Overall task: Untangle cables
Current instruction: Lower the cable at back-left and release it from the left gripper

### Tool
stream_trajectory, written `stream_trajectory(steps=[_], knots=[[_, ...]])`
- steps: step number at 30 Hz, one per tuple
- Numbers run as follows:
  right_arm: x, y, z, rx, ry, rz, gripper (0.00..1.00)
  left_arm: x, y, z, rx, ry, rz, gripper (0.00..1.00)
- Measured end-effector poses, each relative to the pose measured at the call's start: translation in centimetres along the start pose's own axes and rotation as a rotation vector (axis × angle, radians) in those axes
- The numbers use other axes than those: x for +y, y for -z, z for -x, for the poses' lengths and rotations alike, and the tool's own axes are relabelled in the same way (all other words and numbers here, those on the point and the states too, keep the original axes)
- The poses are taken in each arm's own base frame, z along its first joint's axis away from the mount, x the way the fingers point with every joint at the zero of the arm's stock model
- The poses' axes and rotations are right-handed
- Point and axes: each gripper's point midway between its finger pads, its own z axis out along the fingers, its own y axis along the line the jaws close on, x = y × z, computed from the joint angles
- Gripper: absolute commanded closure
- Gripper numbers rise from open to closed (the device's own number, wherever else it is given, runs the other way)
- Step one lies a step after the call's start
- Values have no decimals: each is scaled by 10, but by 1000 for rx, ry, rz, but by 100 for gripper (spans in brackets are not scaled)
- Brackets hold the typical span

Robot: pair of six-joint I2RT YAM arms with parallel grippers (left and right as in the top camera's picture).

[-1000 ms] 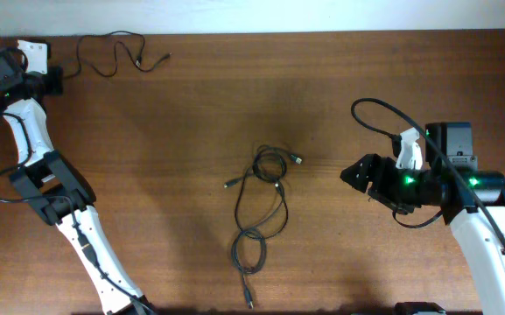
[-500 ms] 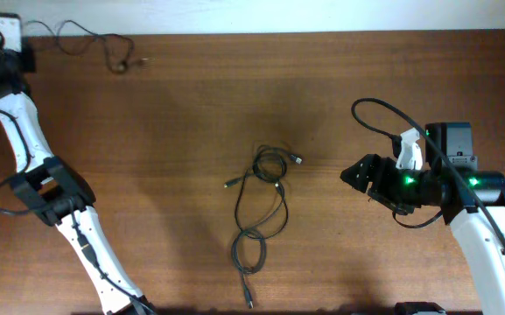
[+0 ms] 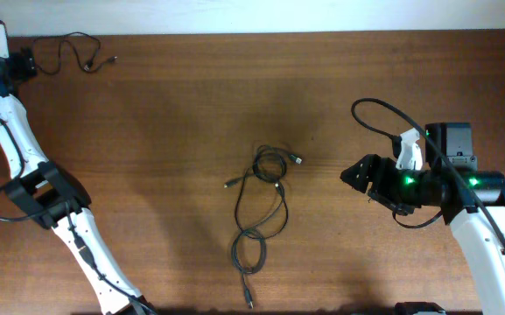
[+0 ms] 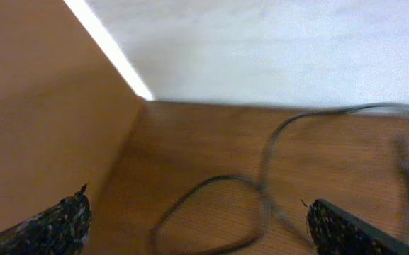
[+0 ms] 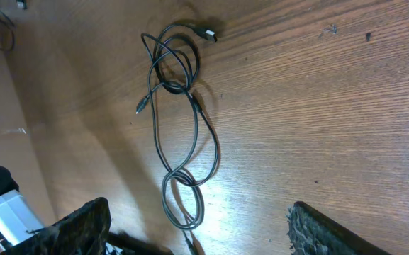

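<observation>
So the main tangled bundle (image 3: 261, 206) of thin black cables sits on the brown wooden table (image 3: 164, 131), nothing touching it. It's two loose loops, one above the other, joined by long strands that cross each other. One metal-tipped plug (image 3: 298, 160) pokes out of the bundle's top loop toward the right arm's side. The right wrist view shows the same bundle (image 5: 179, 120) lying flat, strands overlapping at the top loop.

The right gripper (image 3: 353, 173) hangs well off to the right-arm side of the bundle, about level with its upper loop, and points at it. Its jaws are spread wide with nothing between them, which the wrist view (image 5: 204, 234) shows too.

Well away from the bundle, up in the far corner on the left arm's side, a separate loose cable (image 3: 68, 52) lies curled by itself. The left gripper (image 3: 20, 63) is right at that cable's end. In the left wrist view its fingers (image 4: 62, 223) are wide apart, the loose cable (image 4: 261, 191) lies on the wood ahead, and nothing is pinched. It's a bit blurry there though.
</observation>
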Motion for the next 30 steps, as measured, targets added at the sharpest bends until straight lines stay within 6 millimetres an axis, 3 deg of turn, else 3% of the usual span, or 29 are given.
stream_trajectory(steps=[2,6,8,11,13,14,17,18,19,20,23,28,30], knots=[[0,0,0,0,0,0,19,-23,0,11,-41,119,-97,1],[0,0,0,0,0,0,19,-87,1,36,-67,263,-255,1],[0,0,0,0,0,0,19,-117,0,39,-40,274,-276,1],[0,0,0,1,-1,-1,19,-142,-6,33,-1,268,-252,1],[0,0,-1,3,-3,-2,19,-144,-13,20,25,273,-230,0],[0,0,-1,3,-2,-2,19,-142,-16,12,38,274,-221,7],[0,0,-1,3,-3,-2,19,-139,-28,-21,98,227,-202,36],[0,0,-1,3,-2,-2,19,-138,-30,-31,121,213,-194,52],[0,0,-1,3,-3,-2,19,-138,-32,-35,128,201,-188,65],[0,0,-1,3,-2,-2,19,-137,-32,-36,131,192,-183,71],[0,0,-1,3,-2,-2,19,-138,-31,-42,152,180,-183,71],[0,0,-1,3,-2,-2,19,-142,-26,-62,238,177,-197,90],[0,0,-1,3,-2,-2,19,-139,-24,-67,266,172,-172,89]])
